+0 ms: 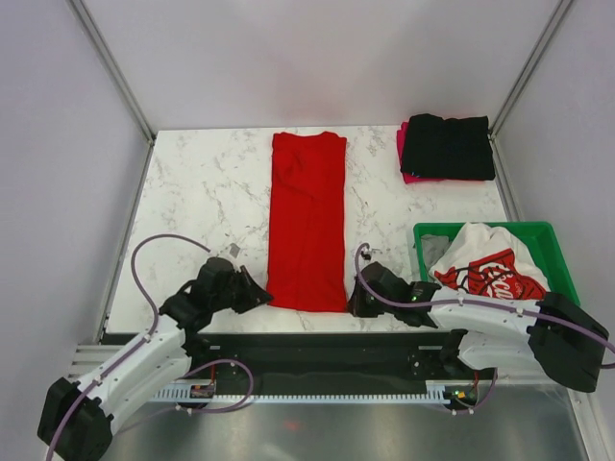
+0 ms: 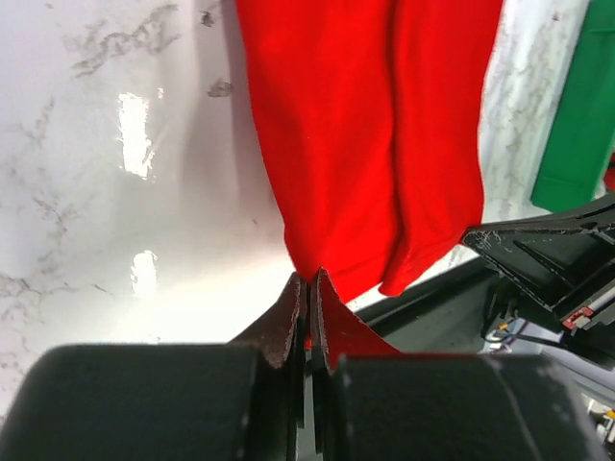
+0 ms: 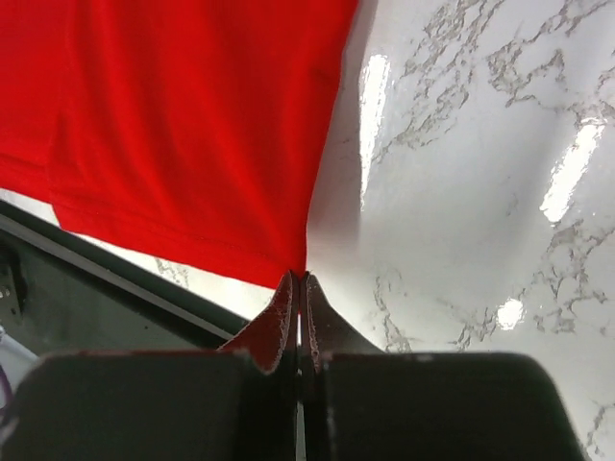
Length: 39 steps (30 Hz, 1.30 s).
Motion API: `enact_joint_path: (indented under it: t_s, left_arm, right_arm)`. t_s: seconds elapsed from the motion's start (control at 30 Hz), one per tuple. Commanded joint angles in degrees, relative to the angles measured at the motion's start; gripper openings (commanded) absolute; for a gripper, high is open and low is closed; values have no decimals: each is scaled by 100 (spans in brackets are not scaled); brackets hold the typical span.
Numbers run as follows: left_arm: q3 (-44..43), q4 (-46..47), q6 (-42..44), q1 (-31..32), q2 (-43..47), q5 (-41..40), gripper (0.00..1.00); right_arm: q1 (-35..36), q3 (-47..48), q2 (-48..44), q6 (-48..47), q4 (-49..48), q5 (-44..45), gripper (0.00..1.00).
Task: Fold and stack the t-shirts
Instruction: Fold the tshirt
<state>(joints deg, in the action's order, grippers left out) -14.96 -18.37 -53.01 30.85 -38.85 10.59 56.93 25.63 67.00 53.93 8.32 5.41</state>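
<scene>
A plain red t-shirt lies as a long narrow strip down the middle of the marble table. My left gripper is shut on its near left corner. My right gripper is shut on its near right corner. A folded black t-shirt lies on a magenta-pink one at the far right. A white t-shirt with a red graphic sits bunched in the green crate.
The green crate stands at the near right, close to my right arm; its side shows in the left wrist view. The black front rail runs just below the shirt's near edge. Grey walls enclose the table.
</scene>
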Motion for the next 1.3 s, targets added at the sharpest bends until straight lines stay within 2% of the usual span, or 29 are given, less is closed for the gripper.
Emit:
enact_joint_path:
  t_s: [0.0, 0.1, 0.23, 0.37, 0.43, 0.63, 0.83, 0.97, 1.27]
  left_arm:
    - [-384, -615, -156, 61, 263, 21, 2]
    - [-577, -694, -244, 79, 299, 66, 2]
    - [-1506, -861, -17, 88, 19, -126, 2]
    - [-2553, -949, 414, 79, -841, -426, 2]
    - [-3202, -949, 607, 70, -1465, -557, 2]
    - [-4644, -897, 1126, -96, -2958, -979, 2]
    - [-5533, -660, 1416, -896, -4234, -428, 2]
    - [-5974, -510, 1530, -1309, -5200, -5, 2]
    - [-6888, -431, 1724, -1608, -6590, 452, 2]
  right_arm:
    - [64, 389, -423, 56, 609, 101, 0]
    - [55, 679, -635, 30, 882, 153, 0]
    - [64, 1573, -689, -119, 1329, 521, 0]
    - [-23, 2700, -399, -611, 2032, 1233, 0]
    - [-294, 3304, -31, -996, 2191, 1419, 0]
    - [-1349, 4475, 1147, -1824, 2236, 963, 0]
    - [-2131, 5416, 2325, -2361, 2174, 699, 0]
    - [-2449, 5848, 3132, -2537, 2043, 313, 0]
    - [-2801, 6577, 4250, -2660, 1875, -119, 0]
